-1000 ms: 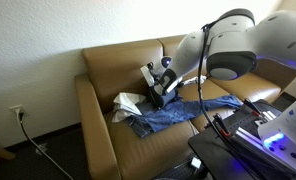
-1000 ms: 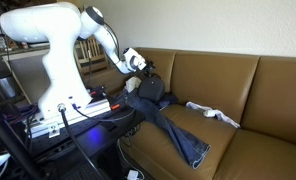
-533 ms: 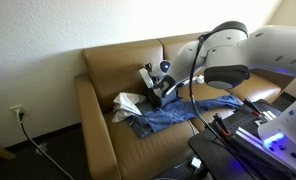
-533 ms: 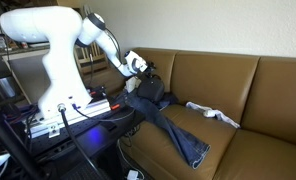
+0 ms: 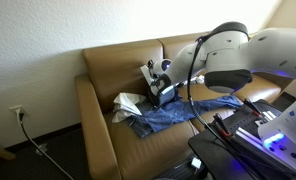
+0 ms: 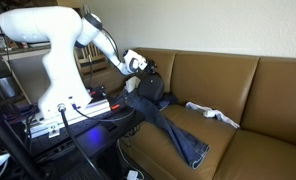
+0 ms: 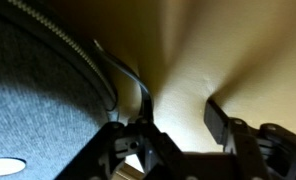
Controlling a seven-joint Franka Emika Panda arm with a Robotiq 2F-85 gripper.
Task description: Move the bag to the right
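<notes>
The dark bag (image 6: 148, 90) sits on the tan couch (image 6: 228, 75) at the waist end of a pair of jeans (image 6: 174, 126), with a white cloth (image 5: 126, 103) further along the seat. The gripper (image 5: 158, 84) hangs over the bag, partly hiding it in both exterior views. Only the wrist view shows the bag's grey weave, zipper and thin strap (image 7: 123, 75). The jaws stand apart with bare couch between them, and the strap runs beside one finger.

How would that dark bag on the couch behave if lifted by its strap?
Probably fairly stiff: the grey fabric bag holds its rounded shape. Likely to hang from its thin strap when lifted. On the couch cushion it should drag, not roll.
</notes>
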